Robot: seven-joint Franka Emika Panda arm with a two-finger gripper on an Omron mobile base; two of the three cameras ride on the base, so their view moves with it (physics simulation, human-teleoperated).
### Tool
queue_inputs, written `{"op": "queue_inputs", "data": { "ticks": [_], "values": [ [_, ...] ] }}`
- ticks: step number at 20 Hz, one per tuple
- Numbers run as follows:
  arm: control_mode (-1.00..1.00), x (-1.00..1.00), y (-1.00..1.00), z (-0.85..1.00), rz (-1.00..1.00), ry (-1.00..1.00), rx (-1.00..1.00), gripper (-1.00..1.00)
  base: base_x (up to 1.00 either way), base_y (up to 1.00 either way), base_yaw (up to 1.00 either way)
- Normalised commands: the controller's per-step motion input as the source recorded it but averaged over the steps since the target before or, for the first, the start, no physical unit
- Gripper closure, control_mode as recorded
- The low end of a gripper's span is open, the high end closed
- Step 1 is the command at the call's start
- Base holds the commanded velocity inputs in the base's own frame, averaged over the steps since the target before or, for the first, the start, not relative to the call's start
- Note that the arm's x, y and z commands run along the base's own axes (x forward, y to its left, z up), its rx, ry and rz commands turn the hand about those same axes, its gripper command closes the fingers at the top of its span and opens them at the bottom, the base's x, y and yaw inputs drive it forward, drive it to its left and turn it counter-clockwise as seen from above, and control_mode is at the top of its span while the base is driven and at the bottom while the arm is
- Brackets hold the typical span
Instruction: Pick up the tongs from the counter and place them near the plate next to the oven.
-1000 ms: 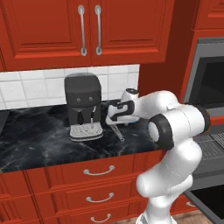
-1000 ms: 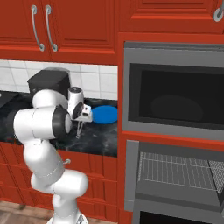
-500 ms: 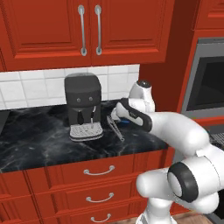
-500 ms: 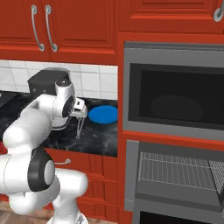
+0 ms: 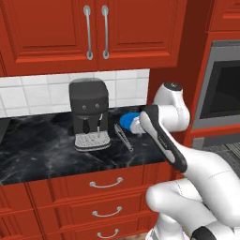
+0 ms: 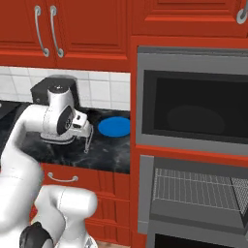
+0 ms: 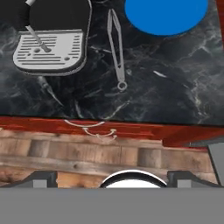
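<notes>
Tongs are your target, but read the scene from the big things down. You have the oven (image 6: 193,114) at the right, then the black worktop (image 5: 42,150), the coffee machine (image 5: 89,112), and the blue plate (image 7: 166,15). The tongs (image 7: 116,48) lie flat on the worktop between machine and plate, already close beside the plate, long axis running away from you, looped joined end nearest the front edge. Your hand (image 6: 83,127) hangs above them, apart, holding nothing; its fingers are spread.
</notes>
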Motion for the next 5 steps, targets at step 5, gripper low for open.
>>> {"op": "queue_inputs", "data": {
  "ticks": [5],
  "values": [
    [-1.00,-1.00,-0.06,0.06,0.00,0.10,-0.03,-1.00,0.00,0.00,0.00]
  ]
}}
